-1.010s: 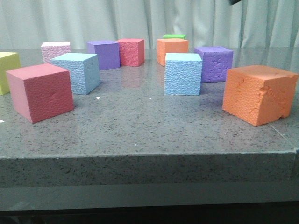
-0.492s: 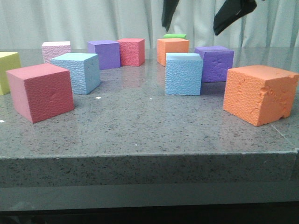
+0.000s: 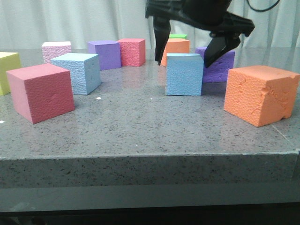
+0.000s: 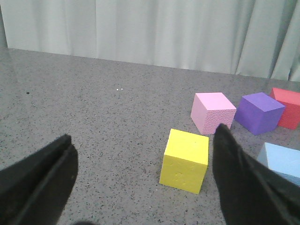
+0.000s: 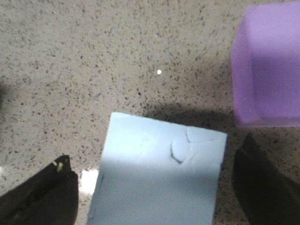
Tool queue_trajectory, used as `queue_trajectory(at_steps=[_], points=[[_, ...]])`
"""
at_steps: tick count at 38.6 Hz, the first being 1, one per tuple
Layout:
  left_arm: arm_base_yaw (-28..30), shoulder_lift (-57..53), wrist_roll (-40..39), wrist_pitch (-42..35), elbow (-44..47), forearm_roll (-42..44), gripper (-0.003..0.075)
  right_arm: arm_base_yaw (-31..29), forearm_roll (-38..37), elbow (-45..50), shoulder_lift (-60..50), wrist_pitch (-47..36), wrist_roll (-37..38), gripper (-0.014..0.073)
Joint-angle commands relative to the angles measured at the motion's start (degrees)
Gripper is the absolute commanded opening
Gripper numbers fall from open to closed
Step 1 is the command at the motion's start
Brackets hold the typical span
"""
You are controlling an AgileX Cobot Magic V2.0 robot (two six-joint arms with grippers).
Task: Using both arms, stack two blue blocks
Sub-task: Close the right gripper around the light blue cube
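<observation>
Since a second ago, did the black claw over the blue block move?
Yes. The right tool has come down from the top edge of the front view; its fingers now straddle the right blue block, which stayed put.

The tabletop (image 3: 140,126) is looking like polished grey speckled stone, glossy enough to be mirroring the blocks' colours. The blue block (image 3: 184,74) under the right gripper (image 3: 183,58) is showing matt, pebbled foam; from above, its top (image 5: 157,180) is looking smoother with one shallow dent. The orange block (image 3: 258,95) is looking rough and gouged. The gripper's jaws are appearing as matt black plastic. Pale cloth curtains (image 3: 70,21) are hanging in soft folds behind.
</observation>
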Motion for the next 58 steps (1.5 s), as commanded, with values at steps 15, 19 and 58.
queue_trajectory(at_steps=[15,19,58], points=[[-0.35,0.55,-0.45,-4.64,-2.1,-0.45,0.0566,0.0,-0.12,-4.2,-3.64,-0.58,-0.01,0.0404],[-0.35,0.55,-0.45,-4.64,-2.1,-0.45,0.0566,0.25,-0.12,-4.2,-5.26,-0.46,-0.01,0.0404],[-0.35,0.55,-0.45,-4.51,-2.1,-0.45,0.0566,13.22,-0.1,4.09,-6.35,-4.17,4.51,0.0462]])
